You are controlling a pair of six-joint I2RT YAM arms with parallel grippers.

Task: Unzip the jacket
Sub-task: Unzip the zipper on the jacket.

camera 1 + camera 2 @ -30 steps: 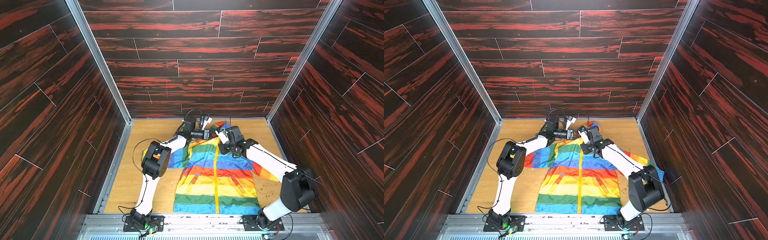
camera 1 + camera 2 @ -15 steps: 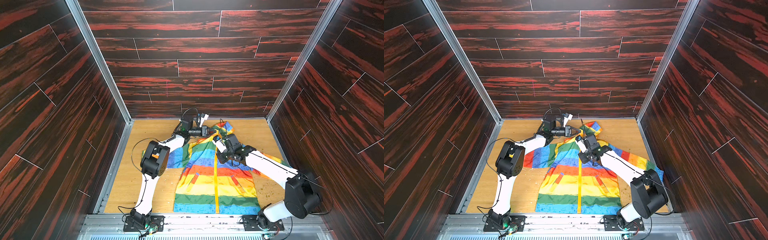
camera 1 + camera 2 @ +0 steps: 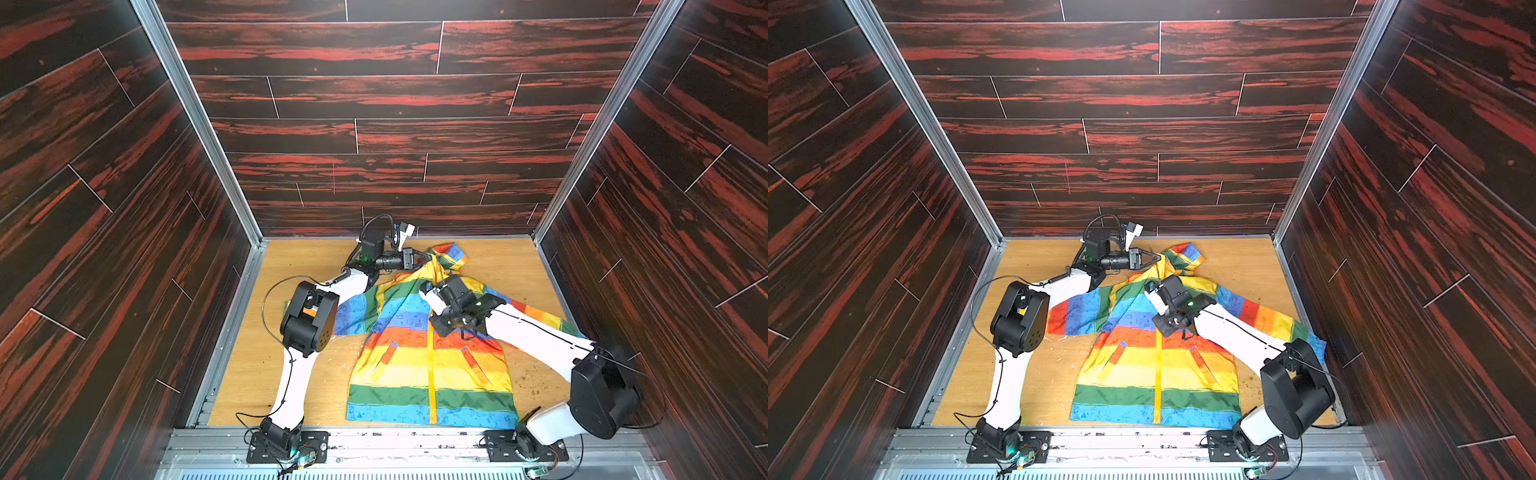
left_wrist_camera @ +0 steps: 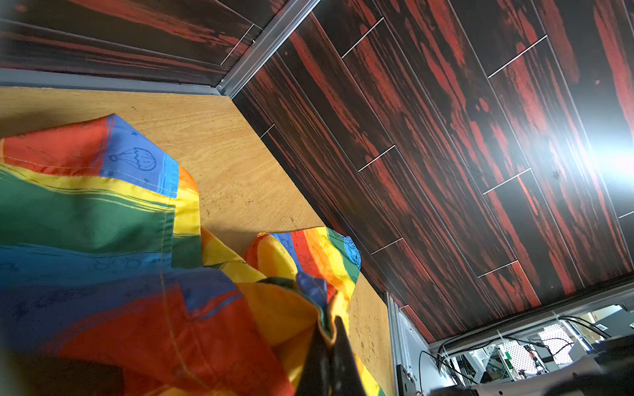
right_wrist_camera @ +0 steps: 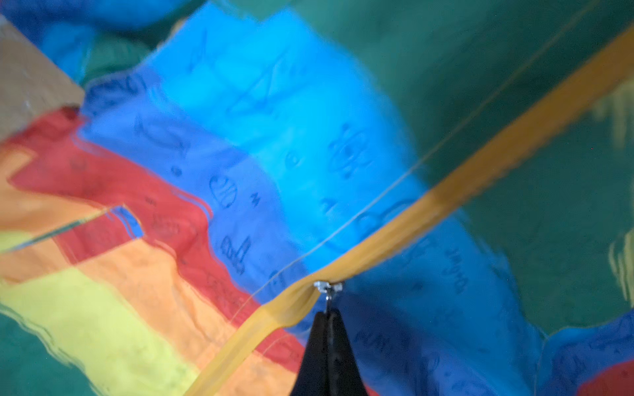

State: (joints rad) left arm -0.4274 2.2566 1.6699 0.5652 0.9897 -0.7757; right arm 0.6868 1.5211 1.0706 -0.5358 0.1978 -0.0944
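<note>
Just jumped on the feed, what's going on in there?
Both arms are on the rainbow jacket, lying front up on the wooden table. The left gripper is shut on fabric at the collar, by the hood. The right gripper is shut on the zipper pull at the blue chest stripe; below that the zipper looks closed.

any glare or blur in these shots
left wrist view: white glare washes out part of the wall, nearest jacket cloth soft; right wrist view: jacket smeared by blur, zipper pull at the right pincer sharper; both top views crisp, evenly lit
</note>
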